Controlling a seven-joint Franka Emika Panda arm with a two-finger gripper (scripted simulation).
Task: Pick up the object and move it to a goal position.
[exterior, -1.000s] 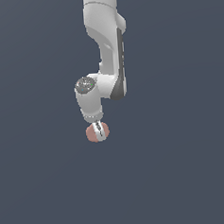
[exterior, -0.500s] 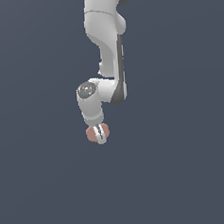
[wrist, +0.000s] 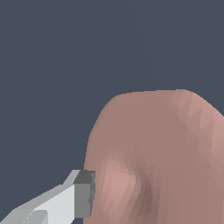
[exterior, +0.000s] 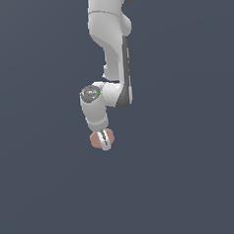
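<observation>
The object is a small pinkish-brown donut-shaped ring (exterior: 96, 139). It sits between the fingers of my gripper (exterior: 104, 139), below the white arm in the middle of the exterior view. In the wrist view the ring (wrist: 166, 153) fills the lower right of the picture, with its centre dimple showing. One grey finger pad (wrist: 84, 194) presses against its side. The other finger is hidden behind the ring. The gripper is shut on the ring.
A plain dark blue-grey surface (exterior: 45, 193) fills the view all around the arm. The white arm links (exterior: 112, 50) rise from the gripper to the exterior view's top edge. No goal marker shows.
The wrist has shifted a little down. The grip on the ring is new.
</observation>
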